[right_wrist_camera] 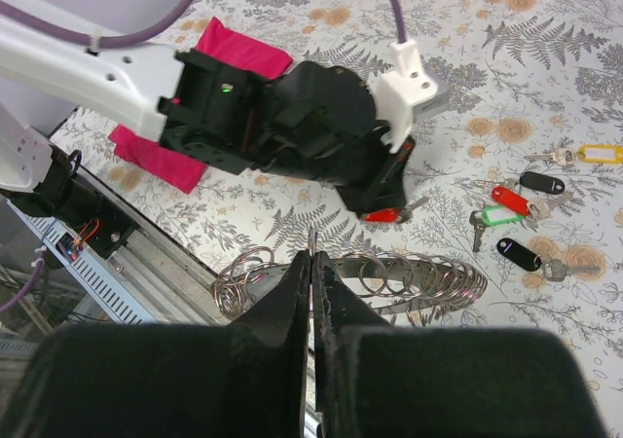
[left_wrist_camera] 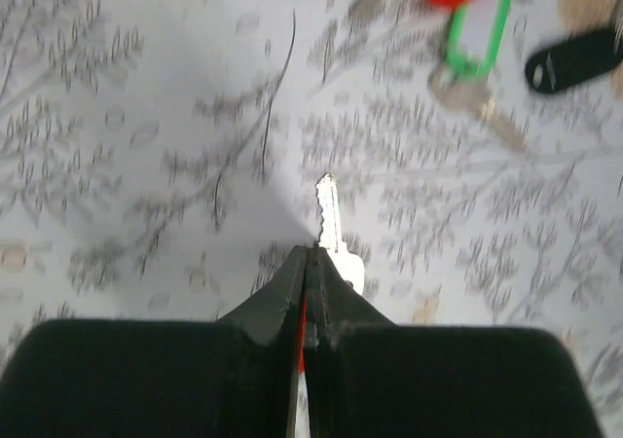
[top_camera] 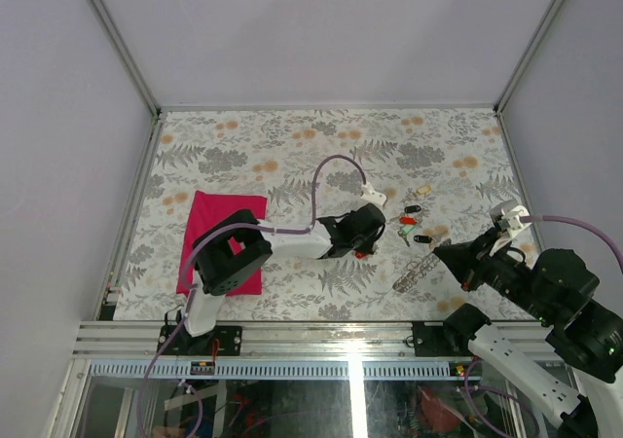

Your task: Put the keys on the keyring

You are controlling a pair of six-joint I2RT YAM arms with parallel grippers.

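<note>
Bench (top_camera: 292, 146) is covered edge to edge w/ a grey leaf print dotted w/ orange blooms. Plain pale walls (top_camera: 321, 29) on three sides, metal posts (top_camera: 117, 39) in the corners, metal rail (top_camera: 292, 336) along the near edge.

Pink cloth (top_camera: 229, 224) lies flat on the left part of the bench, so I place everything from it.

Left arm reaches out to the right of the cloth. Left hand (left_wrist_camera: 311, 258) is low over the print, fingers pressed together and pinching a red key (left_wrist_camera: 331, 226). Its silver blade pokes out past the tips.

Rest of the keys (top_camera: 412, 222) sit loose on the bench further right of the cloth, just beyond the left hand: red, green, black and yellow heads.

Keyring (right_wrist_camera: 389, 277) is a silvery coil of loops, far right of the cloth and abt level w/ its near edge.

Right hand (right_wrist_camera: 311, 263) is up higher than the coil, fingers pressed together w/ nothing at the tips. Looks like no loop of the keyring is pinched.
</note>
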